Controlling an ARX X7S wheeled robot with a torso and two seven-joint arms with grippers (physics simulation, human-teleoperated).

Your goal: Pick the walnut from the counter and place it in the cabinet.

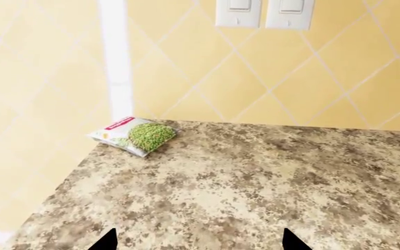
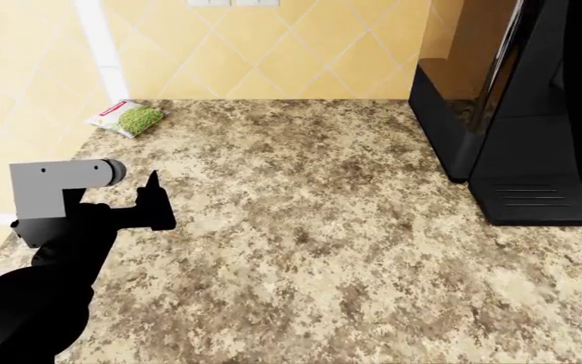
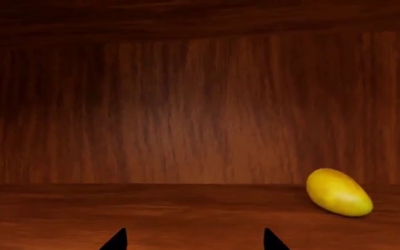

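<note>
Walnut: we saw none in any view.
Left gripper (image 2: 154, 199): over counter (image 2: 321, 227), jaws apart, empty.
Right gripper (image 3: 194, 240): jaws parted inside wooden cabinet (image 3: 186, 104) near mango (image 3: 338, 192), likely just after release.

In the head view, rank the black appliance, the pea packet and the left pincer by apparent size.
1. black appliance, clearly the largest.
2. left pincer, clearly bigger than the packet.
3. pea packet.
</note>
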